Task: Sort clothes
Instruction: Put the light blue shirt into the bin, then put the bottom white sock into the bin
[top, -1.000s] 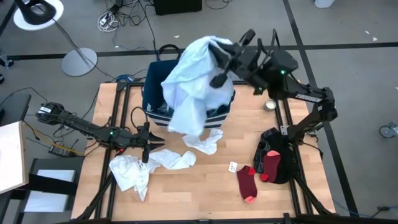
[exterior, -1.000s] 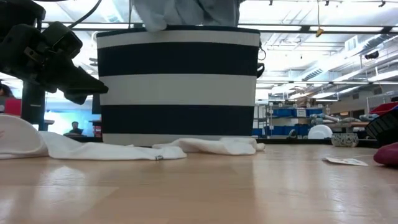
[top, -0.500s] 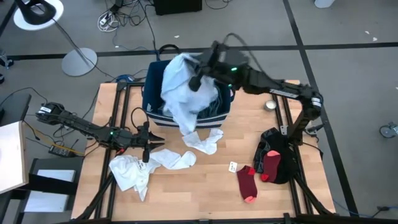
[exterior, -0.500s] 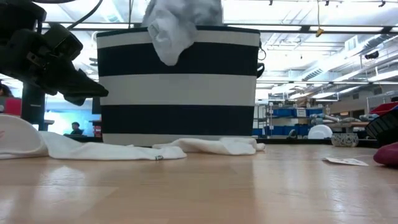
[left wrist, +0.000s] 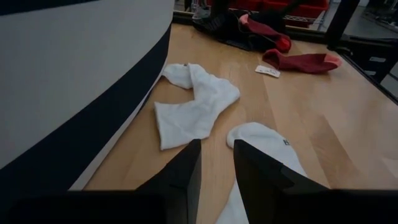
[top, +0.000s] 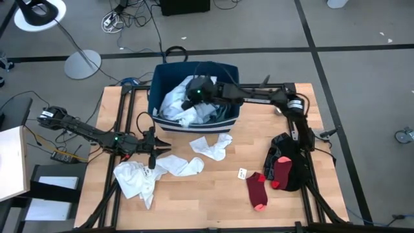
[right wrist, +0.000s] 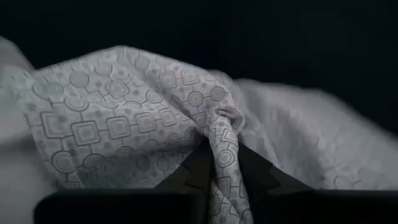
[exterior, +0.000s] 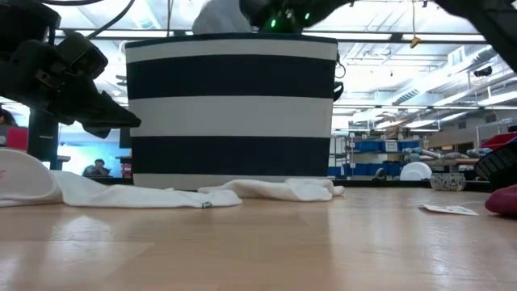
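Roughly midway: right tool (right wrist: 218, 171) pinches patterned cloth (right wrist: 134, 127) inside bin (top: 157, 87); left tool (left wrist: 216, 163) open; white pieces (top: 210, 147), red socks (top: 256, 189) left on worktop (top: 220, 194).

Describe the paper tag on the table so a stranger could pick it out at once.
Start at the navy and white striped bin at the table's back edge, then move toward the front right, where the dark red socks lie. The small white tag lies flat on bare wood just beside the nearer sock: the only stiff, rectangular scrap among soft clothes.
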Robot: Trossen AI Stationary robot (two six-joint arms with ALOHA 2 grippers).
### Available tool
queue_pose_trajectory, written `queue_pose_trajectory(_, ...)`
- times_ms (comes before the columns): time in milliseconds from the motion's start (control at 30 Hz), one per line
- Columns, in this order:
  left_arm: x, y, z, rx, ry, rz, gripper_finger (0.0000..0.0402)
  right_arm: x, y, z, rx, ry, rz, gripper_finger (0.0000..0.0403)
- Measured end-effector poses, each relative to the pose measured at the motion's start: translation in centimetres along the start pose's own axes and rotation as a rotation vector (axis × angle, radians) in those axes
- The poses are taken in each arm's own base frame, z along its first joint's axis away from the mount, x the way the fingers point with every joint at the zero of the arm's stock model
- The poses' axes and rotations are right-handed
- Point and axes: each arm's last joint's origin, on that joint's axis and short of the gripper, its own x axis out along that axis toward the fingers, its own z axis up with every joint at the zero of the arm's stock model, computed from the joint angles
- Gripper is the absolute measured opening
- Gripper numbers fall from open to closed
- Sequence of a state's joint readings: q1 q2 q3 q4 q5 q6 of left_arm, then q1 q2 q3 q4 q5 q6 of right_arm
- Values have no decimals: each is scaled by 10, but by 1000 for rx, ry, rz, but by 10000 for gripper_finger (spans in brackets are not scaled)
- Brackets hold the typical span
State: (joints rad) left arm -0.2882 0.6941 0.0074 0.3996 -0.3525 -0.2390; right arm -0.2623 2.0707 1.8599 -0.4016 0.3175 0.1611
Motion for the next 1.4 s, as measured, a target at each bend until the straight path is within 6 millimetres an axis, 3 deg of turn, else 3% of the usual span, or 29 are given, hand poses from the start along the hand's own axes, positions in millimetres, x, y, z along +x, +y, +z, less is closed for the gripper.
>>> queue_pose_trajectory(100,0,0,0,0,0,2,98,22,-3,-15,73,59,0,68)
queue_pose_trajectory(233,0,0,0,1,1,2,99,37,-9,-26,104,139,55,102)
queue_pose_trajectory(433,0,0,0,1,1,2,98,24,-16,-21,79,172,62,166)
queue_pose_trajectory(667,0,0,0,0,0,2,98,-46,-30,26,71,-3,95,208)
queue_pose_trajectory(900,0,0,0,0,0,2,98,-129,-46,52,87,-85,110,203)
queue_pose_trajectory(1100,0,0,1,-10,-7,0,98,-195,-47,47,43,-32,134,189)
queue_pose_trajectory(1400,0,0,1,-82,-6,0,98,-266,-29,7,-18,169,-21,185)
